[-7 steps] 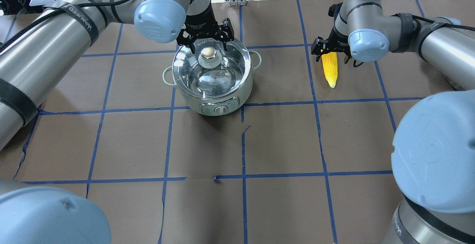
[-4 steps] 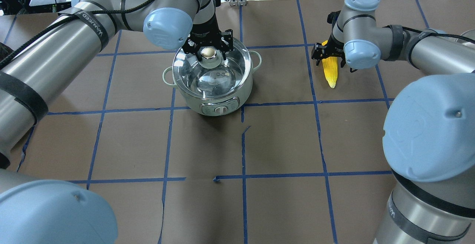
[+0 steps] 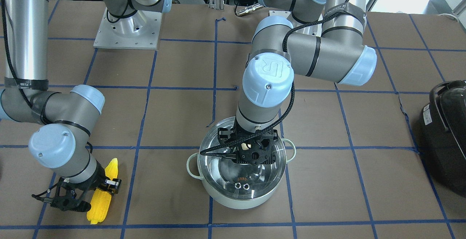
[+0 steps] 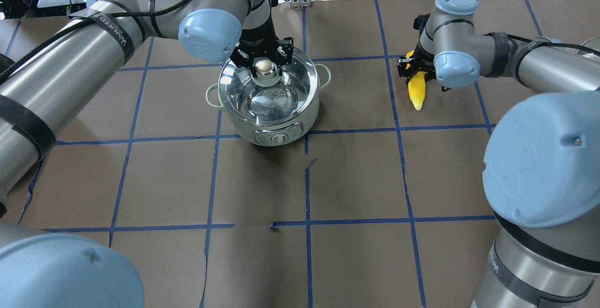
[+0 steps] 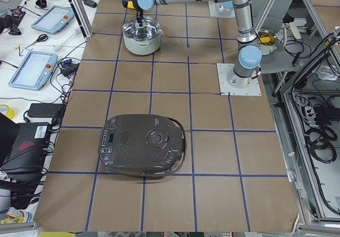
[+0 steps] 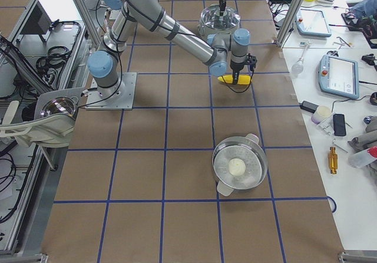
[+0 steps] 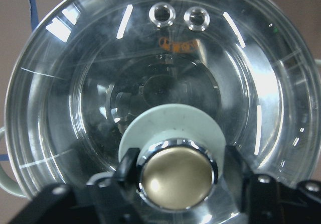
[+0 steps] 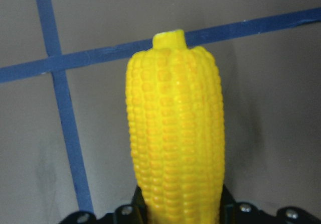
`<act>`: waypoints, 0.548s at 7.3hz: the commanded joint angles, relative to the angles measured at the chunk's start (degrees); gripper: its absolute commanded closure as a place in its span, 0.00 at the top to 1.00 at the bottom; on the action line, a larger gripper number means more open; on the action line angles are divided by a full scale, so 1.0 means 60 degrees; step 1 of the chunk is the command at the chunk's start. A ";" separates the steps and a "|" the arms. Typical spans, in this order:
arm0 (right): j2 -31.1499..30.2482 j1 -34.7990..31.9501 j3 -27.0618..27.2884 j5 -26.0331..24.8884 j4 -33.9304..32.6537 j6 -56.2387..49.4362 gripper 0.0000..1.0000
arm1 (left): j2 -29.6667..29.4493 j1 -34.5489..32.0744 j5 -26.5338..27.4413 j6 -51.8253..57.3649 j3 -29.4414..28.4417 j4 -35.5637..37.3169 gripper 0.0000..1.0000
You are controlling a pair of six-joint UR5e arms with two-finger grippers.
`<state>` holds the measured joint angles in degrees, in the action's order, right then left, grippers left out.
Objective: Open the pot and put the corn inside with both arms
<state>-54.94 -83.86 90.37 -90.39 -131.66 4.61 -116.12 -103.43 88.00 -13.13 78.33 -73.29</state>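
Around the knob [image 7: 176, 173] the fingers [image 7: 129, 166] of the left gripper [image 4: 263, 64] are spread, the pot [image 4: 243, 127] not yet opened — a shallow pinch could drop the lid [image 7: 85, 83]. Well apart, on the tabletop [image 4: 356, 172], the corn [image 8: 175, 133] is clamped by the right gripper [image 4: 416, 71] — gripped around its middle, it could be tilted.

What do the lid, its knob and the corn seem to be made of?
Lid: clear glass, judging by the see-through dome and sharp streak reflections.
Knob: polished brassy metal cap, mirror-like, on a matte pale base, probably plastic.
Corn: likely moulded plastic; uniformly bright yellow kernels with a slight sheen.
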 commanded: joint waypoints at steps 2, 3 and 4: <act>-0.1239 -0.0041 -0.0076 -0.0082 0.0917 0.0536 0.00 | 0.0134 0.0084 -0.0018 0.0020 -0.0134 -0.0031 0.04; -0.1708 -0.0259 -0.0294 -0.0082 0.1649 0.0666 0.00 | 0.0382 0.0447 -0.0090 0.0034 -0.0309 -0.0162 0.04; -0.2003 -0.0783 -0.0833 -0.0126 0.2584 0.1088 0.00 | 0.0703 0.0959 -0.0091 0.0528 -0.0514 -0.0874 0.04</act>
<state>-64.11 -85.67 88.32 -90.93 -122.43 8.86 -113.91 -100.78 87.61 -12.25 76.62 -75.00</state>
